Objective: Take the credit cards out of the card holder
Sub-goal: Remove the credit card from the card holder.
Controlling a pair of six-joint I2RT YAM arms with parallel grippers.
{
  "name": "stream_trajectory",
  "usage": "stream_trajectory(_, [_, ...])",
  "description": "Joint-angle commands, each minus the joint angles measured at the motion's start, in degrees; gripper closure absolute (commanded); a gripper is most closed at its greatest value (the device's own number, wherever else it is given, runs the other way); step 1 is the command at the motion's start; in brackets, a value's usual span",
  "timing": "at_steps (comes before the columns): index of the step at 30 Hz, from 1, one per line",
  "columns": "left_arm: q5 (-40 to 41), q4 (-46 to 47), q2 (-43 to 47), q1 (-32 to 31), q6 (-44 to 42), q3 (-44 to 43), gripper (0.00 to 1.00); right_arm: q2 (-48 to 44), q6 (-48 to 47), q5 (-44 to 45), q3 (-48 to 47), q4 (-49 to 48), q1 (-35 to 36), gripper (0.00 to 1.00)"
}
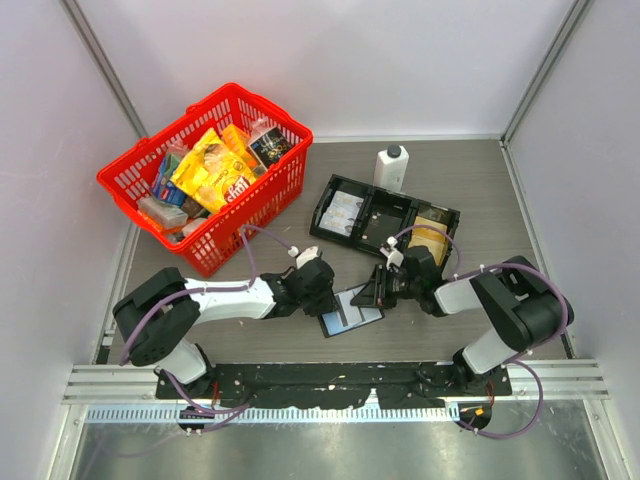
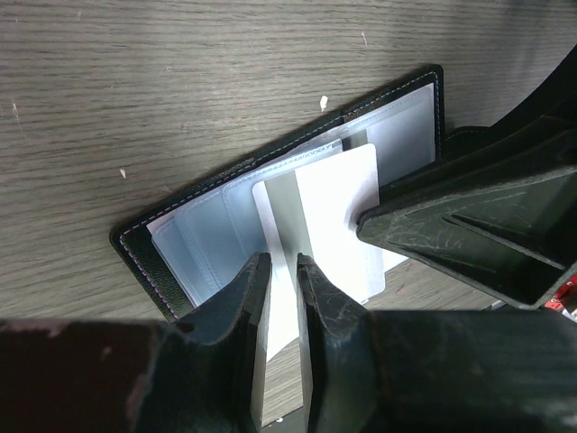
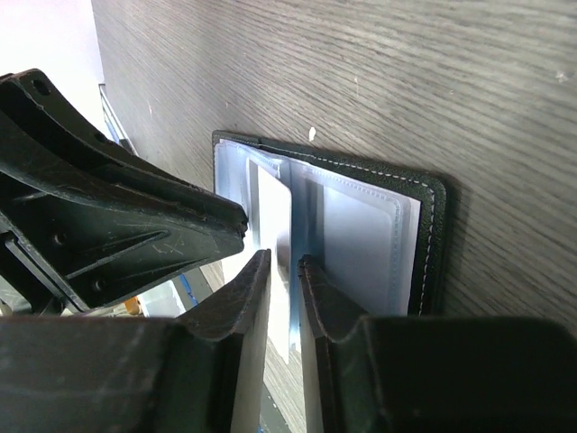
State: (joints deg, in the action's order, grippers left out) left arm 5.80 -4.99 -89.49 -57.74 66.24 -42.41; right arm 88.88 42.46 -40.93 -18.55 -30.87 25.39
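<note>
From above, the card holder (image 1: 358, 313) lies open on the table (image 1: 500, 200), with the left gripper (image 1: 333, 297) and the right gripper (image 1: 378, 292) meeting over it nose to nose. The wrist views show the credit card (image 2: 334, 216). It is white with a grey stripe, half out of a clear pocket, and runs under the left gripper's tips. Those fingers (image 2: 248, 302) stand a slit apart, and I cannot tell whether they grasp the card or merely rest on it.

The right wrist view shows the same card slantwise, entering that gripper's own narrow gap. Its hold is equally unclear.

The holder's stitched black edge lies just ahead of both pairs of tips, with bare wood beyond it. The grippers almost touch. A black tray (image 1: 372, 212) lies beyond the right gripper and a red basket (image 1: 262, 205) beyond the left.
</note>
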Motion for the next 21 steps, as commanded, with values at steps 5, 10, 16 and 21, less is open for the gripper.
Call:
stream_trajectory(5, [-0.6, -2.7, -0.9, -0.1, 0.5, 2.2, 0.78, 1.2, -0.7, -0.3, -0.8, -1.0, -0.1, 0.94])
stream_trajectory(10, [-0.3, -3.2, -0.6, -0.2, 0.6, 2.9, 0.79, -3.6, -6.2, 2.6, -2.0, 8.4, -1.8, 0.99])
stream_trajectory(16, [0.0, -3.5, -0.2, -0.2, 0.6, 3.4, 0.80, -9.9, -11.6, 7.2, -4.6, 20.9, -3.9, 0.99])
stream_trajectory(21, [1.4, -4.9, 2.1, 0.3, -0.2, 3.7, 0.79, -17.1, -15.3, 14.5, -8.4, 34.3, -3.9, 0.99])
